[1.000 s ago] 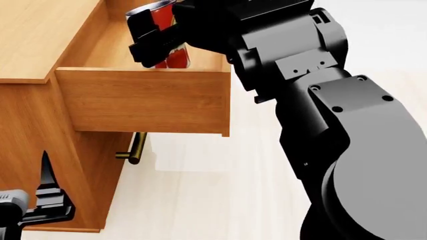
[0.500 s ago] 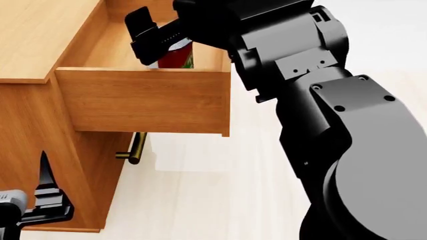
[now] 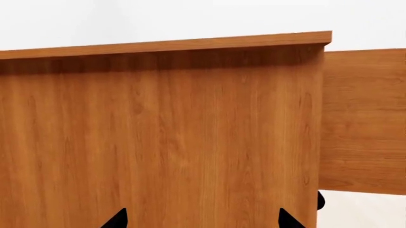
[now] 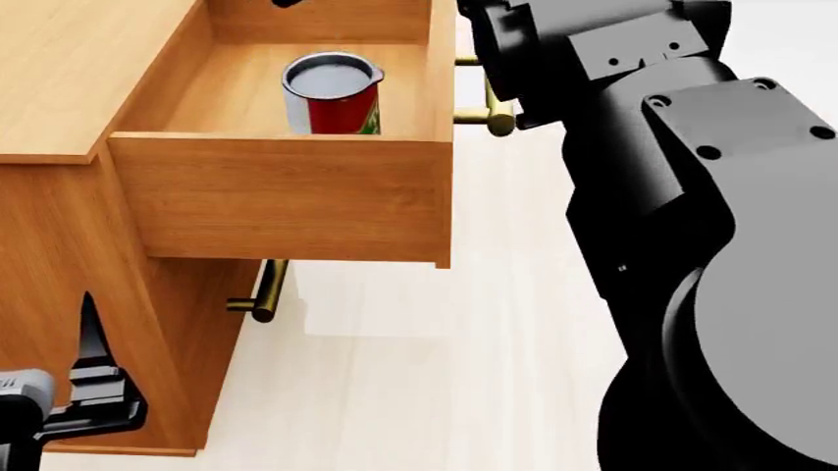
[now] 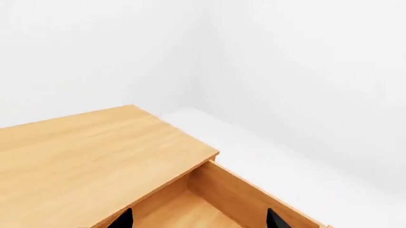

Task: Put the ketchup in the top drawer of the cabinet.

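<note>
Your ketchup point(image 4: 333, 93) stands upright on the floor of the top drawer point(image 4: 282, 196), toward the drawer's front-right part, its silver top facing up and its long axis vertical; nothing is touching it. The drawer is pulled well out from the cabinet point(image 3: 159, 133), and its brass handle point(image 4: 488, 106) shows just past the drawer's front edge, beside your right arm point(image 4: 681, 196). Your right gripper point(image 5: 198, 219) is empty: in its wrist view only two dark fingertips show at the picture's edge, set wide apart, looking down over the cabinet top and the open drawer's back corner, so the can lies below and out of that camera's sight. Your left gripper point(image 3: 199, 218) sits low, facing the cabinet's side panel, its tips likewise spread with nothing between them, well apart from the drawer. The placing looks done, so if you mean to close the drawer, judge the push along the drawer's own sliding direction: the right arm is much the nearer to the handle and front face. Go gently, since an upright can could topple when the drawer stops.
</note>
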